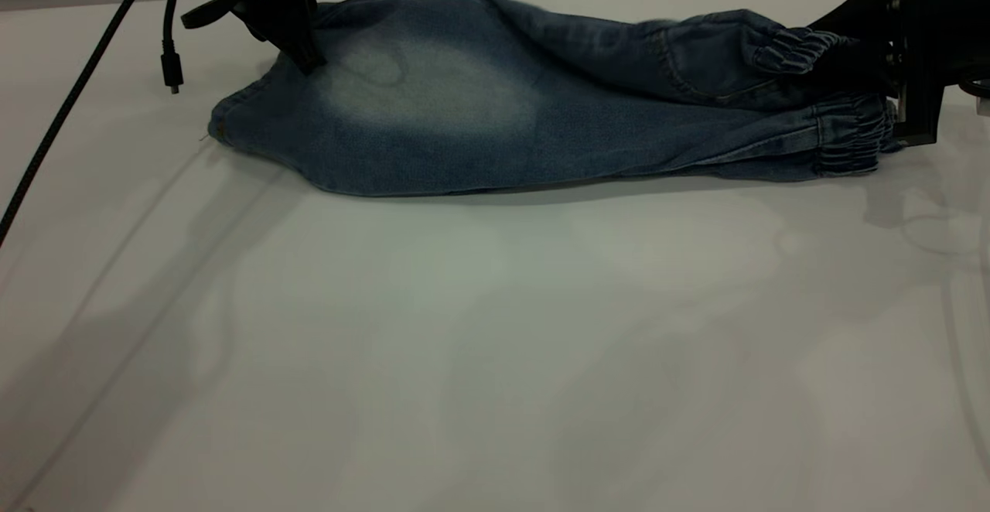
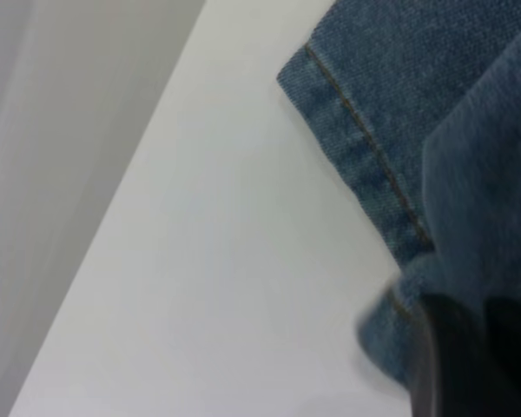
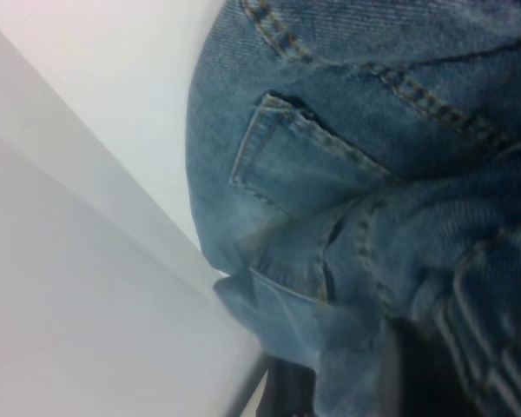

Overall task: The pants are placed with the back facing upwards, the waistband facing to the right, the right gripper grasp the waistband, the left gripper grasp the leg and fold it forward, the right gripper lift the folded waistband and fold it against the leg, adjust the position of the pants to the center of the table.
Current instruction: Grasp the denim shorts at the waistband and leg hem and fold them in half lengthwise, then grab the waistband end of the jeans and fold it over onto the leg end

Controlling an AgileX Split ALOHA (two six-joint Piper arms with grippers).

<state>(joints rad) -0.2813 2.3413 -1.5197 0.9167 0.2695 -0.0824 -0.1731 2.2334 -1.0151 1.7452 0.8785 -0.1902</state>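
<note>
The pants (image 1: 479,102) lie stretched along the far part of the white desk (image 1: 495,357), folded lengthwise so that one leg lies over the other. The hem end lies at the left arm's side and the gathered elastic waistband (image 1: 847,141) at the right arm's side. A large pale faded patch shows on the upper layer, nearer the hem than the waistband.

The left pincer (image 1: 305,56) comes down onto the pants at the far corner of the hem end, its black tip pressed into the denim just beside the pale patch. In the left wrist view a dark finger (image 2: 469,365) sits against a bunched fold of cloth next to the stitched hem (image 2: 365,139), so the pincer appears closed on the fabric there, though the opposing finger is not clearly seen. Black cables (image 1: 166,32) hang from this arm above the desk, on the hem side of the pants.

The right pincer (image 1: 858,48) meets the pants at the waistband end, where a raised, ruffled section of elastic runs up into the black fingers and stands higher than the lower band lying on the desk. The right wrist view shows a patch pocket (image 3: 304,165) and crumpled waistband cloth (image 3: 469,313) gathered right at the pincer, which appears clamped on that raised fold.
</note>
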